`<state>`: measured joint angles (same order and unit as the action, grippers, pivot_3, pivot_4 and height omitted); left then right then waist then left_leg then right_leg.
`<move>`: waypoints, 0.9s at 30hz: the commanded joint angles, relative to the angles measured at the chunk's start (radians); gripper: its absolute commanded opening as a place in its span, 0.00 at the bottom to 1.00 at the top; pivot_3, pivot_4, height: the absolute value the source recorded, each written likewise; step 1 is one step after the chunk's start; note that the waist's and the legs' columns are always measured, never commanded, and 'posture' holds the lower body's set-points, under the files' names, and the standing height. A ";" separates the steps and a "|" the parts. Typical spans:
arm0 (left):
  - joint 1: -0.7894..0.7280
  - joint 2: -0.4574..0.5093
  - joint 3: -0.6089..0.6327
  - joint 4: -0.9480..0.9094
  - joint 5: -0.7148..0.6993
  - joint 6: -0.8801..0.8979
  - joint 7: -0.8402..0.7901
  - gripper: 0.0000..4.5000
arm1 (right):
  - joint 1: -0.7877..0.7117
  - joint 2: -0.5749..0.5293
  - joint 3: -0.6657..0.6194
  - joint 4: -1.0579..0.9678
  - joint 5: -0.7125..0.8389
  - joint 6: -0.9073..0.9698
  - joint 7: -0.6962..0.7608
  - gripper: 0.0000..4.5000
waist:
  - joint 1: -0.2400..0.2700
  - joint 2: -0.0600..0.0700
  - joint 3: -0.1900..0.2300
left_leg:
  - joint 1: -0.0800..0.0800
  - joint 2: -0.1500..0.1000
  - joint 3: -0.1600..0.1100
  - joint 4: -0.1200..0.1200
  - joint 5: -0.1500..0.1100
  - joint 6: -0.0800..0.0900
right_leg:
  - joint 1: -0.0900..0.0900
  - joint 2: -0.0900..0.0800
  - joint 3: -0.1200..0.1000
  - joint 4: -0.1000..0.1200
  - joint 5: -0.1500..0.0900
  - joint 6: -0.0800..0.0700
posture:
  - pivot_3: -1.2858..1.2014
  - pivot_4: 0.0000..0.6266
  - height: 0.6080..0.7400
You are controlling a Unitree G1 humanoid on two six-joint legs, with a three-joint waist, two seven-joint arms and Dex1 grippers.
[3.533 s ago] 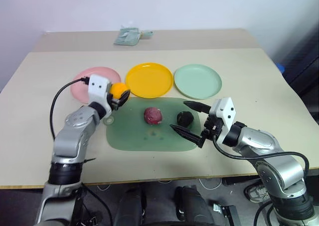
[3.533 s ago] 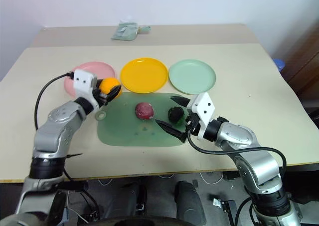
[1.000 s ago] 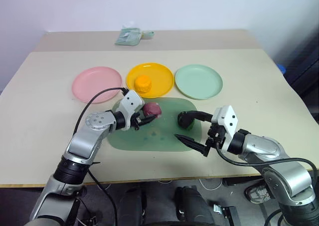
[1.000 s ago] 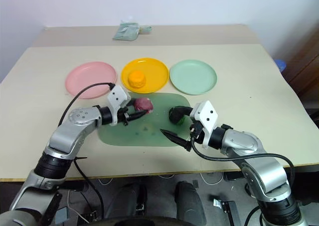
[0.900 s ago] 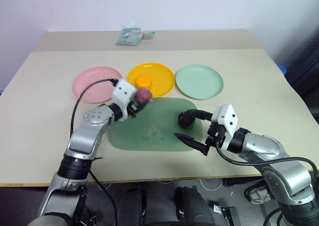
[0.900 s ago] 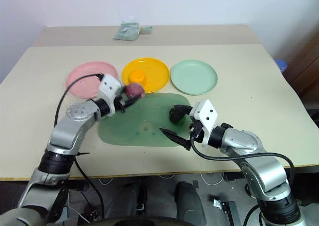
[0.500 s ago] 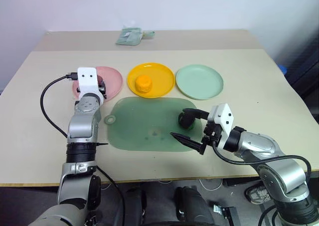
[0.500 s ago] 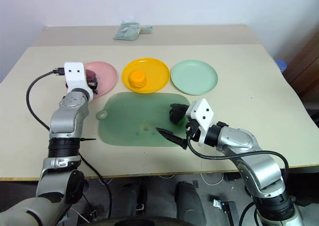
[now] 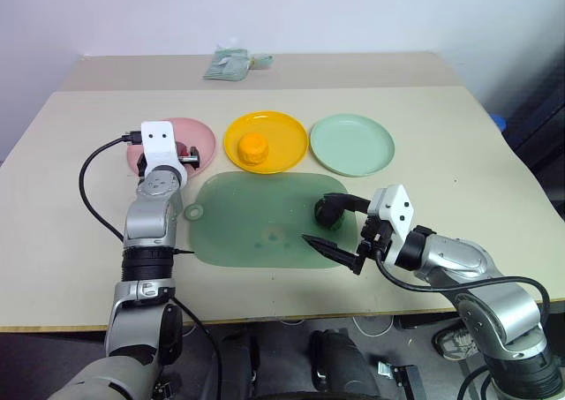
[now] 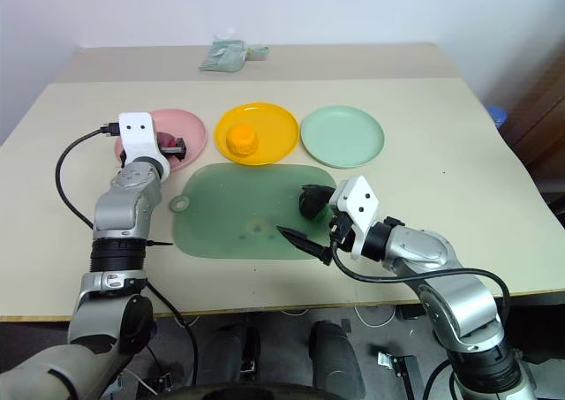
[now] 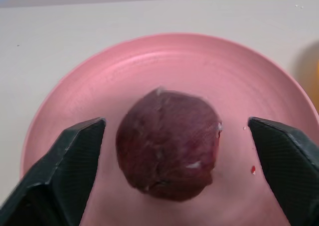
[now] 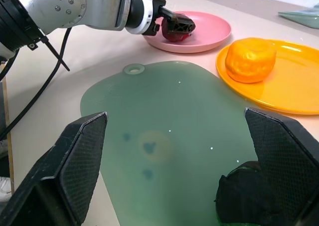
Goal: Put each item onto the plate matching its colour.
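Dark red ball (image 11: 168,143) lies on the pink plate (image 11: 75,104), and in the left wrist view we see it between the spread fingers of our left gripper (image 11: 174,181), clear of both: we judge it released, with the jaws not yet drawn away. Orange ball (image 9: 254,147) sits on the yellow plate (image 9: 287,135), well apart from either gripper. We count two of three placements as done.

Dark green-black ball (image 9: 328,212) remains on the translucent green mat (image 9: 238,232), at the edge nearest the mint green plate (image 9: 353,144), which holds nothing. Our right gripper (image 9: 340,228) holds its jaws spread wide around this ball: one finger (image 9: 350,202) passes just beside its far side, the other finger (image 9: 328,250) lies on the near side, apart from it. We cannot tell whether the far finger touches the ball.

What is left, in our judgement, is one move: close on the dark ball, carry it beyond the mat, and set it on the mint green plate.
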<state>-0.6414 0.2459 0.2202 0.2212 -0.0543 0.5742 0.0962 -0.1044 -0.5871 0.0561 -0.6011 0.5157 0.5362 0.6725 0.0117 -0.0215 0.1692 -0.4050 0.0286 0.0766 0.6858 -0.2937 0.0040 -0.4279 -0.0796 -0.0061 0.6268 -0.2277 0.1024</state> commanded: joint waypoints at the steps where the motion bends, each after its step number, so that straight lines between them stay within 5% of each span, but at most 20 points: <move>1: -0.001 0.007 0.001 -0.099 -0.042 -0.086 -0.072 0.99 | -0.011 0.009 -0.009 -0.021 -0.001 -0.021 -0.002 1.00 | 0.000 0.000 0.000 | 0.000 0.000 0.000 0.000 0.000 0.000 | 0.000 0.000 0.000 0.000 0.000 0.000 | 0.52 0.24 1.00; 8: 0.160 0.084 -0.160 -0.369 -0.176 -0.169 -0.493 0.99 | -0.044 0.019 -0.018 0.010 -0.018 -0.021 -0.021 1.00 | -0.002 0.000 0.000 | 0.000 0.000 0.000 0.000 0.000 0.000 | 0.000 -0.001 0.000 0.000 0.000 -0.001 | 0.52 0.24 1.00; 14: 0.382 0.307 -0.274 -0.561 -0.260 -0.179 -0.853 0.99 | -0.065 0.016 -0.007 0.069 -0.073 0.011 -0.070 1.00 | -0.022 0.001 0.000 | 0.001 0.002 0.000 -0.001 0.000 0.000 | -0.001 0.000 0.000 0.001 -0.002 -0.004 | 0.52 0.24 1.00; 27: 0.524 0.369 -0.343 -0.658 -0.259 -0.223 -0.965 0.99 | -0.071 0.028 0.031 0.159 -0.183 0.005 -0.095 1.00 | -0.023 0.001 0.000 | 0.001 0.002 0.000 -0.001 0.000 0.000 | -0.001 -0.001 0.001 0.000 -0.002 -0.004 | 0.52 0.24 1.00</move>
<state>-0.1205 0.6069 -0.1106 -0.3986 -0.3176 0.3769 -0.8606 -0.1598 -0.5707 0.0762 -0.4441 0.3495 0.5574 0.5841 -0.0108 -0.0205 0.1687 -0.4041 0.0304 0.0765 0.6848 -0.2937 0.0039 -0.4287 -0.0800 -0.0056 0.6273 -0.2302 0.0979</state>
